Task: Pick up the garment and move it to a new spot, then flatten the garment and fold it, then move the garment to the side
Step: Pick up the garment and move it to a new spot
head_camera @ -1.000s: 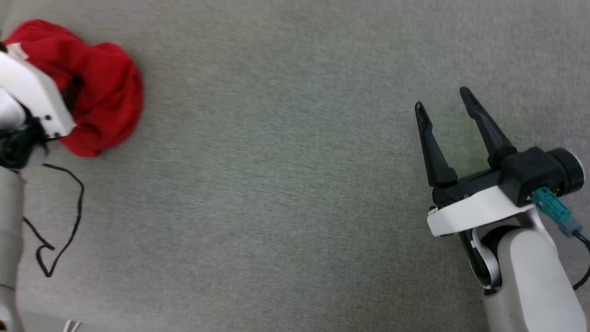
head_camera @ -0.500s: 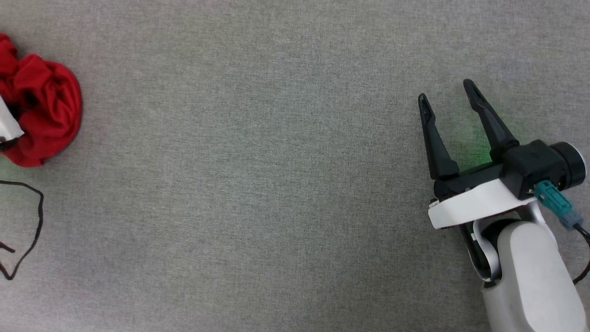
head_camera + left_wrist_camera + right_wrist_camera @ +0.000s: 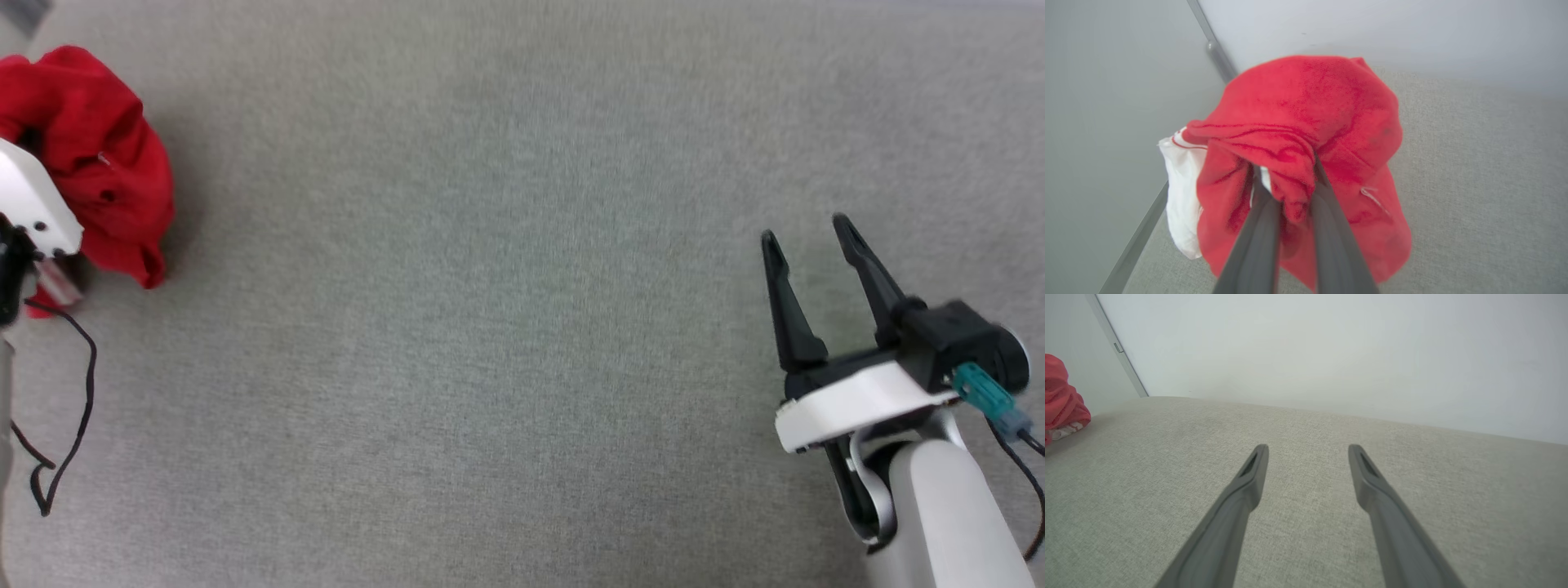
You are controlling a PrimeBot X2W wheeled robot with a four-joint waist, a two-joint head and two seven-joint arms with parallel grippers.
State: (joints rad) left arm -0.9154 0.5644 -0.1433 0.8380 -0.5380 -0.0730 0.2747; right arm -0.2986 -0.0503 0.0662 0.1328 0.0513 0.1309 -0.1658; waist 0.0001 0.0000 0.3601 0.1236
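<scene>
The left gripper (image 3: 1286, 171) is clenched on the garment (image 3: 1323, 106). In the left wrist view, a fold of red fabric is pinched between the two jaws, and the jaw tips are buried in the cloth. The rest of the garment is bunched above and on both sides of the jaws. A white sleeve (image 3: 1182, 192) with thin red striping is seen hanging to the left of the jaws. Whether the lower hem is touching the table (image 3: 490, 327) cannot be determined.

In the head view, the garment (image 3: 98, 163) is shown as a crumpled red mass ahead of the white wrist housing (image 3: 33, 204) of the left arm. A loose black cable (image 3: 73, 392) is draped behind that housing.

The right gripper (image 3: 804, 229) is released. Its jaws are spread wide, and nothing is held between them. In the right wrist view, the right gripper (image 3: 1308, 448) is presented over bare grey woven table covering. The garment (image 3: 1061, 400) is located well apart from these jaws, far to their left. A pale wall (image 3: 1331, 355) is visible beyond the jaw tips.
</scene>
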